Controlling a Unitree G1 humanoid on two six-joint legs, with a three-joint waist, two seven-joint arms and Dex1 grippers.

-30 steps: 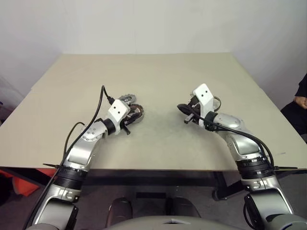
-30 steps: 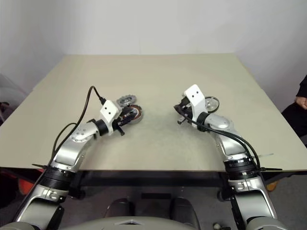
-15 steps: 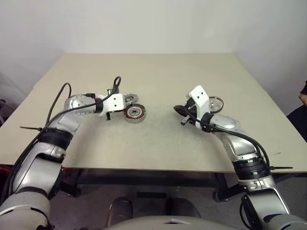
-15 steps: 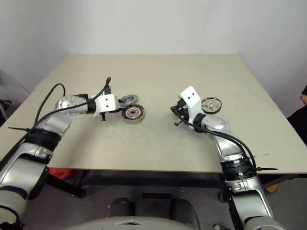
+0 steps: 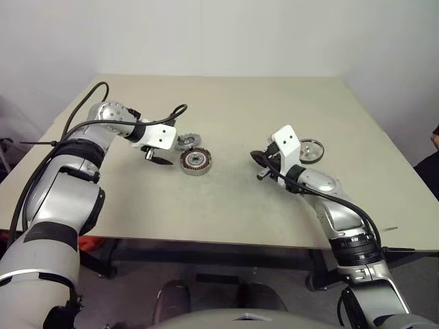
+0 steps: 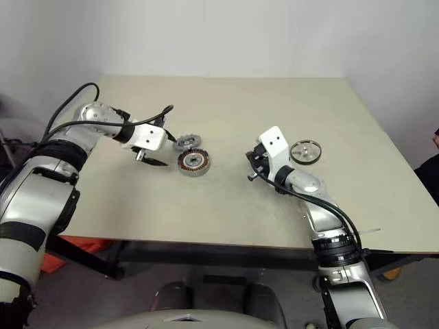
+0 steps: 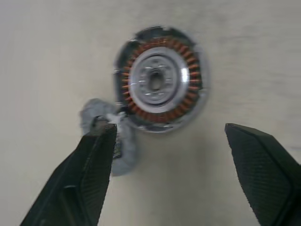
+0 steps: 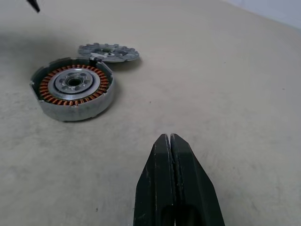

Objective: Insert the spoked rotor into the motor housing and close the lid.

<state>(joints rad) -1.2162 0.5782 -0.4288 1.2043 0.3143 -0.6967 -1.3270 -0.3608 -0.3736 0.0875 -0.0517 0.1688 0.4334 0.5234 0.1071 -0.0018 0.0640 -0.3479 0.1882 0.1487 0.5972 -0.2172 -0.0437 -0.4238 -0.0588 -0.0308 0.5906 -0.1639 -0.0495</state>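
Observation:
The motor housing (image 5: 195,161), a silver ring with copper windings and a dark hub, lies flat on the table, open side up. A small toothed grey disc (image 5: 184,142) lies against its far side. The spoked rotor (image 5: 310,150) rests flat on the table at the right. My left gripper (image 5: 156,158) hovers just left of the housing, pointing down, open and empty. In the left wrist view, its fingers (image 7: 96,155) frame the housing (image 7: 160,80). My right gripper (image 5: 260,166) is shut and empty between housing and rotor, pointing at the housing (image 8: 74,94).
The beige table (image 5: 226,103) has bare surface around the parts and toward its far edge. Cables loop over my left arm (image 5: 96,92). A person's dark sleeve (image 5: 433,140) shows at the right border, off the table.
My left arm swung its elbow out to the left, and its gripper drew back beside the housing and opened. The housing stays on the table. The right gripper has not moved.

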